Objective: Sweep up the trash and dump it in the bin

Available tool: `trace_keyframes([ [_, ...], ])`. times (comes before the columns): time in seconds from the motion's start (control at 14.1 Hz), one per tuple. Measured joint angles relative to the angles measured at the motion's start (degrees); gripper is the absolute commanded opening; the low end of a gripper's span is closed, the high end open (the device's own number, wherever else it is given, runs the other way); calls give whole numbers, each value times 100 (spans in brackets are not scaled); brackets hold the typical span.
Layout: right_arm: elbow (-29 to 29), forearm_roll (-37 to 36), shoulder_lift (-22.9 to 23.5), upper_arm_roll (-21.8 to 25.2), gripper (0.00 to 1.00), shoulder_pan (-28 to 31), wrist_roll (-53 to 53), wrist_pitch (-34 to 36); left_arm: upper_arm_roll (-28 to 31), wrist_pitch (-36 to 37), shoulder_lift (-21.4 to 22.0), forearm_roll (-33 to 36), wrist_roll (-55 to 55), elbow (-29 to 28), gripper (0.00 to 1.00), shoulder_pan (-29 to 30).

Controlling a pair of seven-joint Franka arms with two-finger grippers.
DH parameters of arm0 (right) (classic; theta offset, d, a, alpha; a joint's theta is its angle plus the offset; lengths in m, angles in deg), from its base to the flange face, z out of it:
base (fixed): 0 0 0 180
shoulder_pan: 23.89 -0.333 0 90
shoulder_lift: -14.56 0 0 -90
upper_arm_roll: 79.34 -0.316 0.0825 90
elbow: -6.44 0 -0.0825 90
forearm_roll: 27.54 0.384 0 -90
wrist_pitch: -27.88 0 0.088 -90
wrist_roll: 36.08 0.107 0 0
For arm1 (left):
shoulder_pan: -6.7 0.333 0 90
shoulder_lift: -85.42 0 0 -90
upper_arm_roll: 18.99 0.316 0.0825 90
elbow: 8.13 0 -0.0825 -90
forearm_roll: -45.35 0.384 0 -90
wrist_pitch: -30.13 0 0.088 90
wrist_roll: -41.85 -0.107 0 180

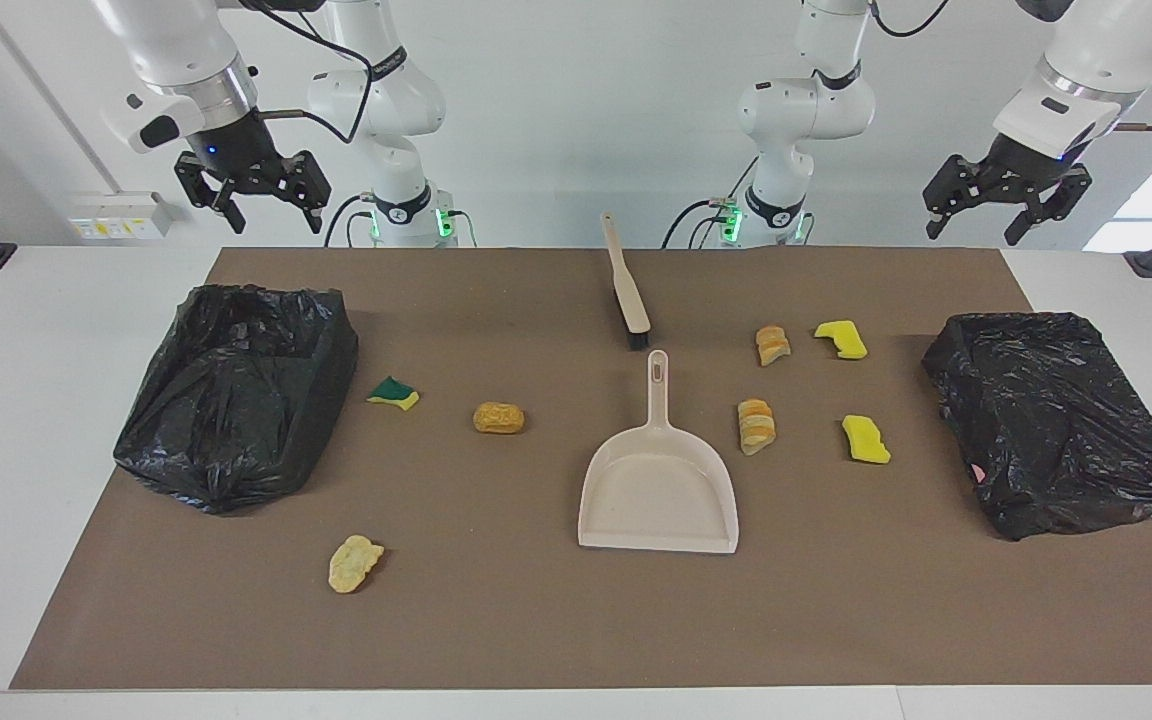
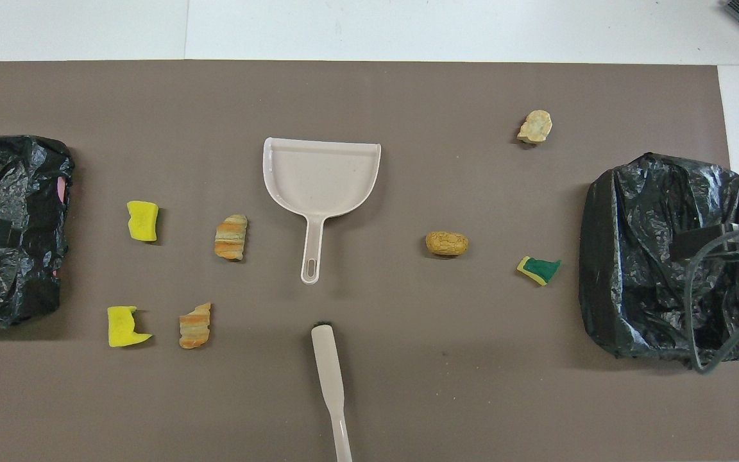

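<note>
Brown mat (image 1: 556, 620) covers most of the white table (image 1: 36, 400). Two bins lined with black bags: one (image 1: 236, 395) at the right arm's end, one (image 1: 1056, 420) at the left arm's end.

Right gripper (image 1: 251, 195) hangs high over the table edge by its bin, jaws released, holding nothing. Left gripper (image 1: 1006, 200) hangs high near its bin, jaws likewise spread and empty. Both arms wait.

Dustpan (image 1: 659, 490) lies flat mid-mat, handle toward the robots, pan empty. Brush (image 1: 628, 285) lies nearer the robots than the dustpan, its bristle end just beside the dustpan handle tip, apart from it.

Trash, seven scraps, all loose on the mat, none in pan or bins:
- toward the left arm's end: two striped bread lumps (image 1: 772, 345) (image 1: 756, 425) and two yellow sponge bits (image 1: 842, 339) (image 1: 866, 439), between dustpan and bin;
- toward the right arm's end: nugget (image 1: 498, 417) between dustpan and bin; green-and-yellow sponge piece (image 1: 394, 393) just beside the bin;
- pale lump (image 1: 354, 563), farthest from the robots of all scraps, well apart from the rest.
</note>
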Motion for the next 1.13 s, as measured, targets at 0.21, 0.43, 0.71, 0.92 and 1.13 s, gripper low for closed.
trace_keyframes([
  [0.21, 0, 0, 0, -4, 100, -2, 0, 0, 0, -2, 0, 0, 0, 0, 100, 0],
  [0.43, 1, 0, 0, -12, 100, -12, 0, 0, -2, -2, 0, 0, 0, 0, 100, 0],
  [0.71, 10, 0, 0, -12, 100, -15, 0, 0, -35, -13, 0, -10, 0, -2, 100, -2],
  [0.92, 18, 0, 0, -12, 100, -15, 0, 0, -136, -14, 22, -18, 0, -65, 100, -38],
  [1.13, 36, 0, -4, -12, 100, -15, 0, 0, -174, -77, 128, -19, 93, -277, 100, -190],
])
